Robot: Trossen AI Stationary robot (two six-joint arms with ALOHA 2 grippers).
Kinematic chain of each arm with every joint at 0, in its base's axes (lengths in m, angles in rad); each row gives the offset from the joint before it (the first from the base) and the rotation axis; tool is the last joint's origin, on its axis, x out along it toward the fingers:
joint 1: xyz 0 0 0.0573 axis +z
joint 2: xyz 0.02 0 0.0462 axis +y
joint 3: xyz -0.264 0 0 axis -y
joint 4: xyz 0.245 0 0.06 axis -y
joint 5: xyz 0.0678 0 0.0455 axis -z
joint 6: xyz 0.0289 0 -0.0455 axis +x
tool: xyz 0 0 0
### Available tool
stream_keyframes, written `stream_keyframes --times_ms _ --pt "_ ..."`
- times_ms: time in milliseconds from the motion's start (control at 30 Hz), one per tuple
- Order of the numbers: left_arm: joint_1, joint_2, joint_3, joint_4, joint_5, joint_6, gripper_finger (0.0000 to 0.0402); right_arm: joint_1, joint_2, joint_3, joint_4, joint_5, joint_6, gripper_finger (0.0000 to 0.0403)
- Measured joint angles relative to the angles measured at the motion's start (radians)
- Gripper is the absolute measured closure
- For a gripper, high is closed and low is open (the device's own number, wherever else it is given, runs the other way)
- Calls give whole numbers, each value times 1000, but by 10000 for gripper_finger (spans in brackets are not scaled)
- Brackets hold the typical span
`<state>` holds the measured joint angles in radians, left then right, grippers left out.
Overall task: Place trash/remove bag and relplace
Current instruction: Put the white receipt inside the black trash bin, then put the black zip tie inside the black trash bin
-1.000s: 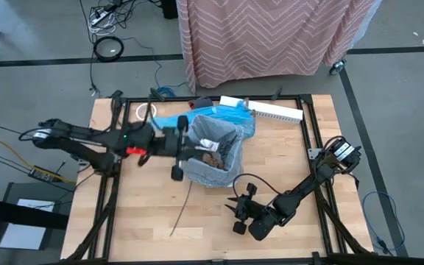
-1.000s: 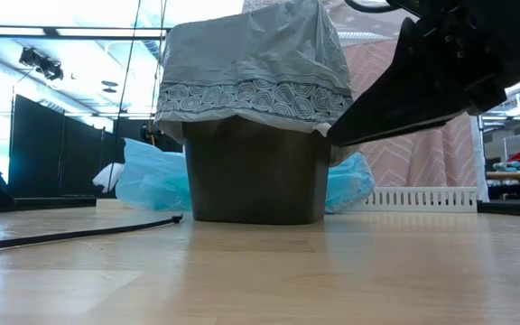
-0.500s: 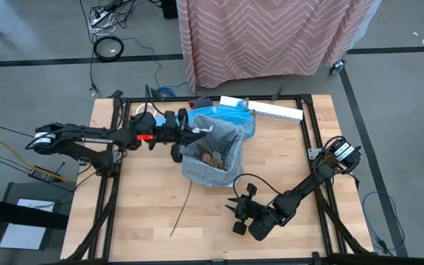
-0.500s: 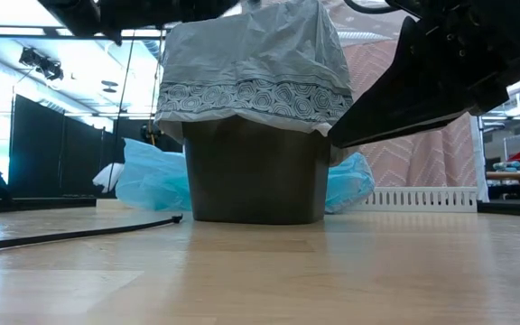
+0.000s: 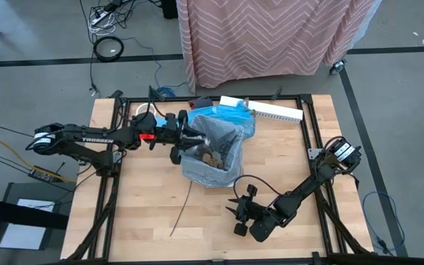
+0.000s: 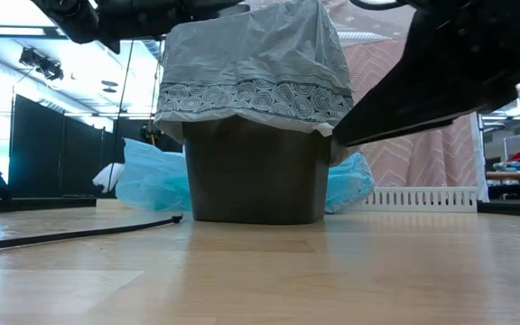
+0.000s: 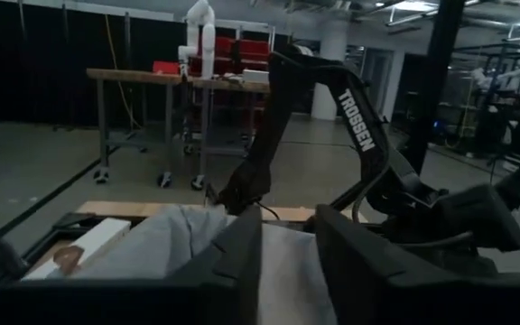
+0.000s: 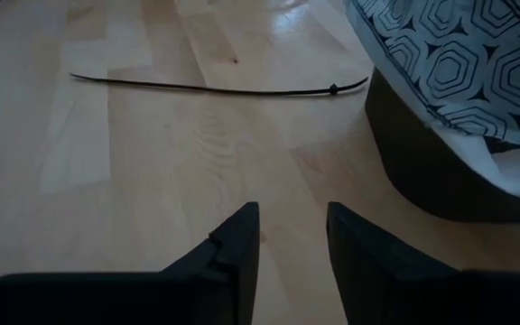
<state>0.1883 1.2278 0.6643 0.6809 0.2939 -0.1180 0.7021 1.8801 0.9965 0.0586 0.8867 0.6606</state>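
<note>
A dark bin stands mid-table, lined with the grey bag, whose edge hangs down over the rim. Brown scraps of trash lie inside. My left gripper reaches in from the table's left and hovers open over the bin's left rim, with the bag showing beyond its fingers. A thin stick lies on the wood near the bin. My right gripper waits open near the front edge, low over the table, pointing toward the bin.
A bright blue plastic bag lies against the bin's far side. A white slotted strip lies along the far edge, and a white tape roll sits at the far left. Bare wood lies at the front left.
My left gripper has swung from the bin's near-left side toward the far edge and now sits over the left rim. A small white scrap that showed at its fingertips no longer shows there. The bin, the bag and the stick have stayed put.
</note>
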Motion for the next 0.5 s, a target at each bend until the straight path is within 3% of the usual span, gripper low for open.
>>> stream_keyframes --times_ms 167,267,433,500 --pt "-7 0 0 -1 0 -24 237 7 0 0 0 0 0 275" --pt "-7 0 0 4 9 -127 218 7 0 0 0 0 0 274" --pt "-43 -2 0 -23 235 -244 214 12 0 0 0 0 0 275" --pt "-90 -12 1 -58 263 -236 219 14 0 0 0 0 0 273"
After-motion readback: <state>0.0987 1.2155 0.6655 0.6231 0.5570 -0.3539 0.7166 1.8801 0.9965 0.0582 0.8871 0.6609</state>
